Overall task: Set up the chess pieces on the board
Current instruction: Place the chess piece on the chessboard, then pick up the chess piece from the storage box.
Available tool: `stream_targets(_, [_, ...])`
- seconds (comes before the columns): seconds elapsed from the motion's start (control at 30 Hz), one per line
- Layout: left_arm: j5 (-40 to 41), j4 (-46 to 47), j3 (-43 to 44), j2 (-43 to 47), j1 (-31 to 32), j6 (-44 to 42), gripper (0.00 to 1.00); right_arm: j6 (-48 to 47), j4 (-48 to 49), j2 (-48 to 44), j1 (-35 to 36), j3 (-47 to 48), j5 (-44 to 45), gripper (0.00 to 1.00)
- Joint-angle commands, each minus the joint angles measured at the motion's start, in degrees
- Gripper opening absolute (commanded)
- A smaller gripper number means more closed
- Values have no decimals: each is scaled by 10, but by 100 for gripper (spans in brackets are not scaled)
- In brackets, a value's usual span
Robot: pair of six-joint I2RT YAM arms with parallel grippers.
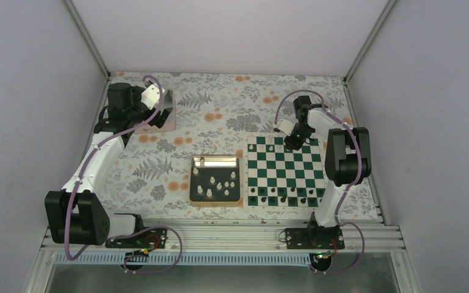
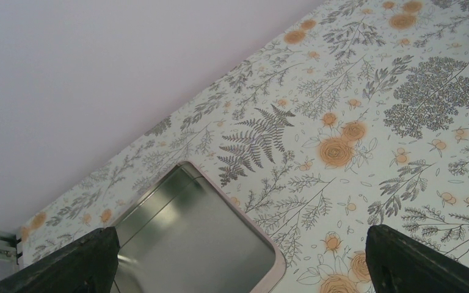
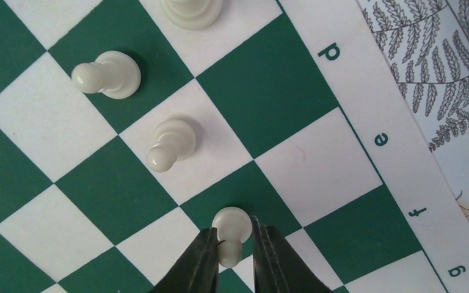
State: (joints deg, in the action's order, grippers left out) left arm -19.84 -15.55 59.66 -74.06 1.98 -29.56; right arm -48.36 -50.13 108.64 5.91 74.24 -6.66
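Gold-rimmed tray [image 1: 217, 202] holds several white chess pieces [image 1: 219, 185] (one in far-left corner).

The chess pieces [image 3: 170, 143] are white and black, the board [image 3: 269, 79] green-and-white checked, the tablecloth [image 1: 220, 110] grey-orange floral.

Place: robot lab test cell | walls: plain pale lilac panels [image 1: 24, 91] left, right and back | frame: silver aluminium struts [image 1: 88, 39] in upper corners | bottom edge: ribbed aluminium mounting rail [image 1: 220, 235] carrying two white-and-black robot arms [image 1: 98, 162]
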Motion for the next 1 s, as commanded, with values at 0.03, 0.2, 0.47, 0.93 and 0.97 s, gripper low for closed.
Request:
stream_targets(0.03, [-11,-2,7,1,-1,-7,100,-2,-6,-2,-4,13,-4,22])
stream_targets(0.2, [-9,-2,6,1,-1,-6,100,4,-37,-34,-3,45,4,29])
stream_targets(0.47, [-8,-1,4,7,-2,-7,100,24,-93,-71,47,124,37,31])
stream_targets(0.93, [-9,-2,6,10,-1,-5,100,63,-111,-22,401,204,3,31])
stream_targets(0.97, [-8,-2,5,10,-2,-6,100,63,-104,-14,417,204,-2,31])
